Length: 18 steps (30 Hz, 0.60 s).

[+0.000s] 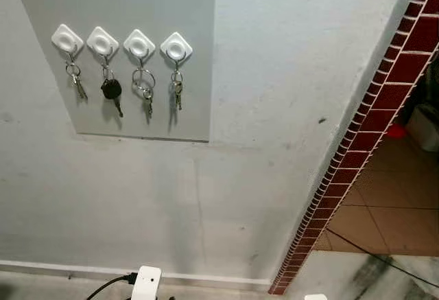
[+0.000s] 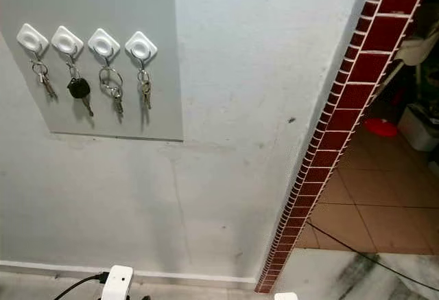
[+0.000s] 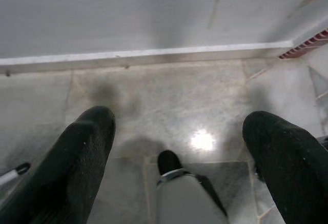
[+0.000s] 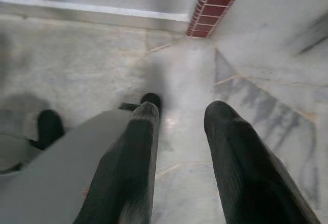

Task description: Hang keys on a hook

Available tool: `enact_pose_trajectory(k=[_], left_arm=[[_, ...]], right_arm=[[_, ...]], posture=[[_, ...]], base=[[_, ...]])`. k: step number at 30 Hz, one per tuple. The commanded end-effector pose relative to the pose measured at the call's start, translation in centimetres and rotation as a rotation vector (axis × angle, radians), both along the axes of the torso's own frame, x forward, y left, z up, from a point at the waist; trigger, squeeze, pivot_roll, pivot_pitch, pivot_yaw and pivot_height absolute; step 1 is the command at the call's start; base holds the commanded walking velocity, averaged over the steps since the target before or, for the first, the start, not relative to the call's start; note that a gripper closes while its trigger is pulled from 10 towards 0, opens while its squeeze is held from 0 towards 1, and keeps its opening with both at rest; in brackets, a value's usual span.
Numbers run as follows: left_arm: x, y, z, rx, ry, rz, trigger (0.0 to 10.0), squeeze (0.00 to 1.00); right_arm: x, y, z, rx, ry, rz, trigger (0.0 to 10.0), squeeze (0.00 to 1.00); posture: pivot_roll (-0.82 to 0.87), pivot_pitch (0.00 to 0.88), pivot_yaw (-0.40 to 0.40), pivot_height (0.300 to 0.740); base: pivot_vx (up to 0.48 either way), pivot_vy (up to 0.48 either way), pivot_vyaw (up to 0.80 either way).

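My left gripper point(image 3: 177, 147) hangs spread over the floor, empty; right gripper point(image 4: 179, 147) parted, empty too. Four key sets point(image 1: 143, 86) already hang on white hooks point(image 1: 139, 43), upper left of frame. Judgement: hanging done; next calls only for backing off.

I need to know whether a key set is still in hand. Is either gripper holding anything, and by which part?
Nothing is held. The left gripper and right gripper hang open over the pale marble floor. Each of the four white diamond-shaped hooks carries metal keys.
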State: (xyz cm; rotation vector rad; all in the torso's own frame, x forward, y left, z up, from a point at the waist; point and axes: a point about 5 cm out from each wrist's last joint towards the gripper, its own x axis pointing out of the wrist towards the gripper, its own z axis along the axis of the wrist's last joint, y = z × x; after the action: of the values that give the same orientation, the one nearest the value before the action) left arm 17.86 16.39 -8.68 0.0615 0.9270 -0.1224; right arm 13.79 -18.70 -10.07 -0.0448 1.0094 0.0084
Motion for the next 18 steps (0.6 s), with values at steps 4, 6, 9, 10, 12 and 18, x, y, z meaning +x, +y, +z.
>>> enact_pose_trajectory(k=[4, 6, 9, 10, 12, 18], left_arm=[[0.4, 0.2, 0.2, 0.012, -0.005, -0.038, 10.0, 0.0], [0.5, 0.1, 0.2, 0.01, -0.007, -0.037, 10.0, 0.0], [0.7, -0.1, 0.3, 0.003, -0.012, -0.032, 10.0, 0.0], [0.7, -0.1, 0.3, 0.0, -0.012, -0.03, 10.0, 0.0], [0.6, -0.2, 0.3, -0.016, -0.006, 0.019, 10.0, 0.0], [1.2, -0.4, 0.6, -0.023, -0.051, 0.022, 10.0, 0.0]], right_arm=[[0.1, -0.3, 0.1, 0.004, -0.012, -0.04, 10.0, 0.0], [0.1, -0.3, 0.1, 0.003, -0.011, -0.041, 10.0, 0.0], [0.2, -0.3, 0.1, 0.0, -0.009, -0.033, 10.0, 0.0], [0.2, -0.3, 0.1, 0.001, -0.01, -0.032, 10.0, 0.0], [0.3, -0.4, 0.1, -0.004, -0.01, -0.022, 10.0, 0.0], [0.4, -0.4, 0.2, -0.018, -0.017, 0.006, 10.0, 0.0]], posture=[[-0.02, 0.0, 0.024, 0.74], [-0.02, 0.0, 0.021, 0.74], [-0.02, 0.0, 0.015, 0.74], [-0.02, 0.0, 0.015, 0.74], [-0.02, 0.0, 0.008, 0.74], [-0.02, 0.0, 0.001, 0.74]], base=[[0.0, 0.0, 0.0], [0.0, 0.0, 0.0], [0.0, 0.0, 0.0], [0.0, 0.0, 0.0], [0.0, 0.0, 0.0], [0.0, 0.0, 0.0]])
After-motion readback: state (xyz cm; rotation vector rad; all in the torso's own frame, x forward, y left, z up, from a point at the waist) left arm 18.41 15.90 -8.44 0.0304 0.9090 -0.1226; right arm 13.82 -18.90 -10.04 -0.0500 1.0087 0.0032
